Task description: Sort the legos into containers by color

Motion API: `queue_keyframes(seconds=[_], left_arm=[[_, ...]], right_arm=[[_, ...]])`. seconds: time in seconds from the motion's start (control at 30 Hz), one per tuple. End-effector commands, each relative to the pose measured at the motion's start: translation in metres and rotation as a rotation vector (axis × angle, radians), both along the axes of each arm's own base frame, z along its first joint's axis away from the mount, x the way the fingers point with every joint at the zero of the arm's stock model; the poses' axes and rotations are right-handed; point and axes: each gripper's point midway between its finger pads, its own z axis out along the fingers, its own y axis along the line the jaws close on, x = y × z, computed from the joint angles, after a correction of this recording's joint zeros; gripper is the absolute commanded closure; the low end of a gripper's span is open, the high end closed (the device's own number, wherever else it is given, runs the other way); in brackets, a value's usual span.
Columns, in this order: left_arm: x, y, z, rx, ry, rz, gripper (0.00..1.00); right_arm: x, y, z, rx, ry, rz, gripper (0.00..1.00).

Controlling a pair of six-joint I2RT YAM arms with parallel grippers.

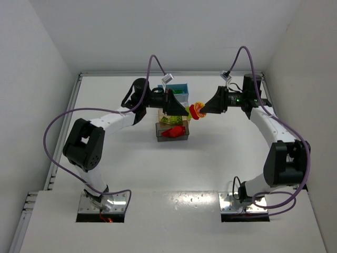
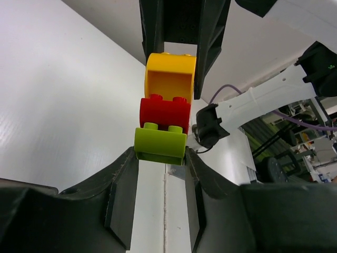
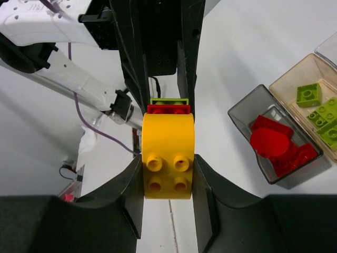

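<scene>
A three-brick clump (image 1: 196, 110) of green brick (image 2: 160, 143), red brick (image 2: 164, 112) and rounded yellow brick (image 3: 168, 158) hangs in the air between both arms. The left jaws pinch its green end and the right jaws its yellow end. Open white worktop (image 1: 131, 168) lies below. A grey bin (image 3: 243, 115) and a tan bin (image 3: 316, 71) sit off to one side of the right jaws. The clump's long axis runs jaw to jaw, with its studs toward the right jaws.

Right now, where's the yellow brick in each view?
Top: yellow brick up and right of centre.
Left wrist: upper centre, stack's far end; green brick nearest.
Right wrist: centre, nearest, studs toward camera.
Landmark: red brick joined to it.
</scene>
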Motion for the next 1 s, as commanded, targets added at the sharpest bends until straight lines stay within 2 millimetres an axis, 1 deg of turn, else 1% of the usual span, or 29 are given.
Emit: queue_keyframes(seconds=[0.0,0.03,0.07,0.13,0.17,0.2,0.23,0.27,0.3,0.33,0.37,0.43,0.47,0.5,0.53,0.57,0.6,0.63,0.67,0.77,0.8,0.83,0.87,0.9,0.93,0.97], left_arm=[[0.008,-0.001,0.002,0.026,-0.080,0.043,0.80],[0.008,0.001,-0.001,0.045,-0.068,0.056,0.80],[0.003,0.004,-0.005,0.057,-0.085,0.054,0.80],[0.003,0.007,-0.015,0.091,-0.069,0.083,0.80],[0.003,0.013,-0.019,0.104,-0.074,0.100,0.80],[0.004,0.014,-0.024,0.112,-0.066,0.113,0.80],[0.006,0.019,-0.025,0.121,-0.070,0.129,0.80],[0.007,0.020,-0.032,0.146,-0.068,0.136,0.80],[0.010,0.025,-0.033,0.160,-0.074,0.157,0.80],[0.014,0.027,-0.038,0.181,-0.074,0.183,0.81],[0.021,0.033,-0.046,0.215,-0.070,0.220,0.81],[0.029,0.038,-0.049,0.241,-0.070,0.256,0.81],[0.036,0.039,-0.055,0.260,-0.070,0.279,0.81],[0.042,0.043,-0.053,0.268,-0.069,0.305,0.81],[0.045,0.044,-0.059,0.290,-0.062,0.312,0.81],[0.050,0.043,-0.052,0.284,-0.090,0.322,0.81],[0.054,0.044,-0.055,0.297,-0.082,0.337,0.81],[0.054,0.045,-0.057,0.306,-0.075,0.344,0.81],[0.059,0.045,-0.052,0.305,-0.096,0.359,0.82],[0.063,0.046,-0.051,0.313,-0.098,0.379,0.82],[0.064,0.050,-0.040,0.299,-0.106,0.394,0.82],[0.065,0.052,-0.036,0.298,-0.116,0.410,0.82],[0.067,0.058,-0.037,0.305,-0.114,0.434,0.82],[0.063,0.061,-0.031,0.299,-0.127,0.445,0.82],[0.067,0.066,-0.025,0.296,-0.139,0.471,0.82],[0.063,0.068,-0.024,0.296,-0.139,0.472,0.82]], right_arm=[[0.000,-0.006,0.019,0.024,-0.075,0.017,0.98],[0.004,-0.009,0.018,0.016,-0.087,-0.002,0.98],[0.002,-0.009,0.021,0.016,-0.096,-0.002,0.98],[0.008,-0.020,0.021,0.007,-0.114,-0.042,0.98],[0.012,-0.026,0.019,-0.002,-0.108,-0.070,0.98],[0.012,-0.026,0.017,-0.009,-0.106,-0.077,0.98],[0.012,-0.031,0.017,-0.014,-0.113,-0.089,0.98],[0.012,-0.032,0.014,-0.023,-0.112,-0.097,0.98],[0.013,-0.036,0.015,-0.032,-0.121,-0.117,0.98],[0.014,-0.040,0.014,-0.035,-0.120,-0.128,0.98],[0.015,-0.043,0.015,-0.043,-0.127,-0.145,0.98],[0.015,-0.045,0.012,-0.064,-0.137,-0.159,0.98],[0.017,-0.050,0.003,-0.099,-0.132,-0.190,0.98],[0.019,-0.052,0.000,-0.124,-0.143,-0.201,0.98],[0.020,-0.054,-0.004,-0.152,-0.152,-0.212,0.98],[0.020,-0.056,-0.004,-0.180,-0.174,-0.223,0.98],[0.022,-0.058,-0.013,-0.230,-0.176,-0.244,0.98],[0.022,-0.059,-0.017,-0.264,-0.174,-0.248,0.98],[0.027,-0.065,-0.019,-0.318,-0.220,-0.279,0.98],[0.035,-0.071,-0.023,-0.361,-0.228,-0.319,0.98],[0.040,-0.072,-0.019,-0.382,-0.247,-0.334,0.98],[0.045,-0.069,-0.023,-0.391,-0.245,-0.327,0.98],[0.049,-0.066,-0.024,-0.399,-0.247,-0.324,0.98],[0.056,-0.066,-0.022,-0.420,-0.269,-0.330,0.98],[0.057,-0.055,-0.022,-0.425,-0.275,-0.307,0.98],[0.065,-0.051,-0.029,-0.438,-0.281,-0.294,0.98]])
